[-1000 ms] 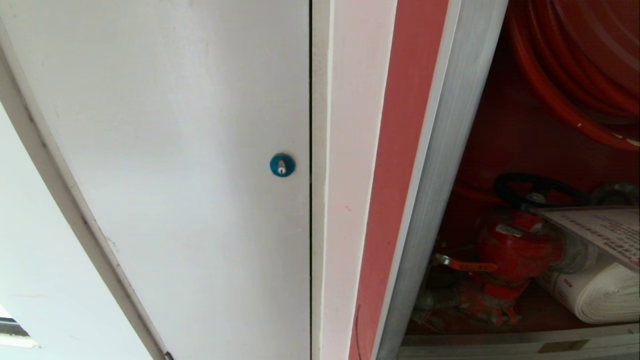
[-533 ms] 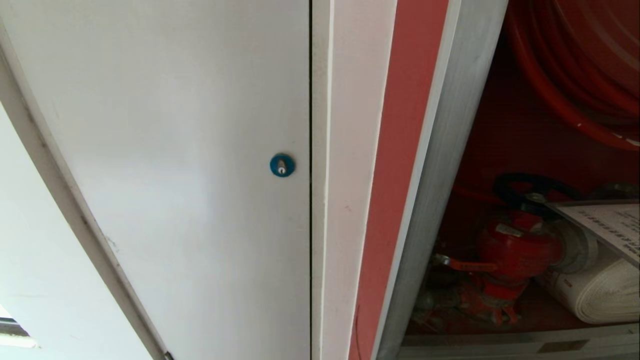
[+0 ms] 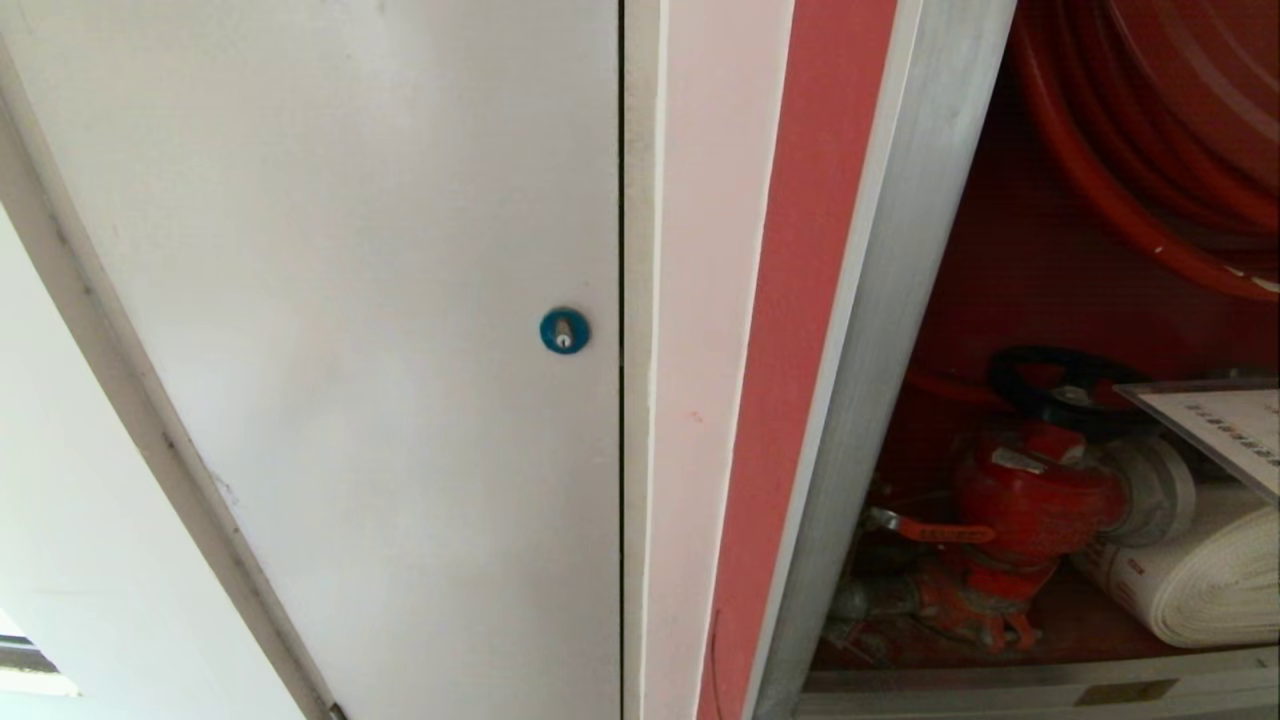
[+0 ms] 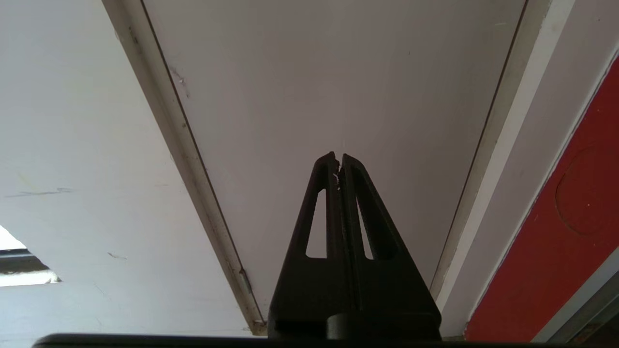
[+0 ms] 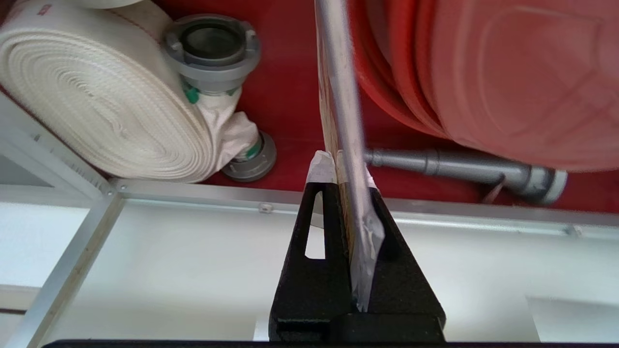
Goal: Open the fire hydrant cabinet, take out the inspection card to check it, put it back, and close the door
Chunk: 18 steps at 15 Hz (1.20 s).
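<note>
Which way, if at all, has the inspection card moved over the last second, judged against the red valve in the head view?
Yes. The inspection card, held by the right gripper, has moved up and towards the right edge, uncovering more of the rolled white hose beside the red valve.

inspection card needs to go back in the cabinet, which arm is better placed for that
Right. The right gripper has its fingers shut on the inspection card, at the open fire hydrant cabinet beside the rolled white hose. The left gripper is shut, empty, and faces the plain white panel.
</note>
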{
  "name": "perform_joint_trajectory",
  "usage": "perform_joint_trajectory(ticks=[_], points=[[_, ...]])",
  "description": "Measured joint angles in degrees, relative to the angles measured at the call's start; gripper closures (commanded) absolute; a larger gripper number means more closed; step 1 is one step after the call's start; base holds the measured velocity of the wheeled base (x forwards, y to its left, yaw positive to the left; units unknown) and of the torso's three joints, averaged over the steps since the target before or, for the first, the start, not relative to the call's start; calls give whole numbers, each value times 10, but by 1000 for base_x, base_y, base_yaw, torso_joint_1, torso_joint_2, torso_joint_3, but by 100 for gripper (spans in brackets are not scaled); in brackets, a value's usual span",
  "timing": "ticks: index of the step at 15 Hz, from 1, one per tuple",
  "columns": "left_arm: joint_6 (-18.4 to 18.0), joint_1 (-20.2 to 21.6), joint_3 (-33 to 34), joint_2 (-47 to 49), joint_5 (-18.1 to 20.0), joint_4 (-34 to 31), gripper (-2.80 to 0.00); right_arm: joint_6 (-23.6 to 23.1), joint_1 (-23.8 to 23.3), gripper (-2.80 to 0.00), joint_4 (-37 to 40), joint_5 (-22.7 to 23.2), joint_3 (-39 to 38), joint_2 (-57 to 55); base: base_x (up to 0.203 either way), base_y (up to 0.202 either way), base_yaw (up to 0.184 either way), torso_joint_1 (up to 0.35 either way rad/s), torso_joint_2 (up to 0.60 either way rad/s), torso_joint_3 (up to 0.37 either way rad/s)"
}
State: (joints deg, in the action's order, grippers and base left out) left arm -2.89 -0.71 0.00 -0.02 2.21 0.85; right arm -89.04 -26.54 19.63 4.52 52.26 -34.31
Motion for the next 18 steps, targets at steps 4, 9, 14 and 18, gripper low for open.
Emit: perform_joint_trajectory(ticks=[4,9,14,18], points=[[0,0,0,0,0,0,0,5,0,0,2,-13,1,20,0,0,0,0,0,0],[0,0,0,0,0,0,0,32,2,0,3,-12,3,44,0,0,0,0,0,0],[0,0,0,0,0,0,0,139,12,0,4,-11,1,53,0,0,0,0,0,0],[0,0,0,0,0,0,0,248,15,0,5,-4,-2,53,0,0,0,0,0,0]])
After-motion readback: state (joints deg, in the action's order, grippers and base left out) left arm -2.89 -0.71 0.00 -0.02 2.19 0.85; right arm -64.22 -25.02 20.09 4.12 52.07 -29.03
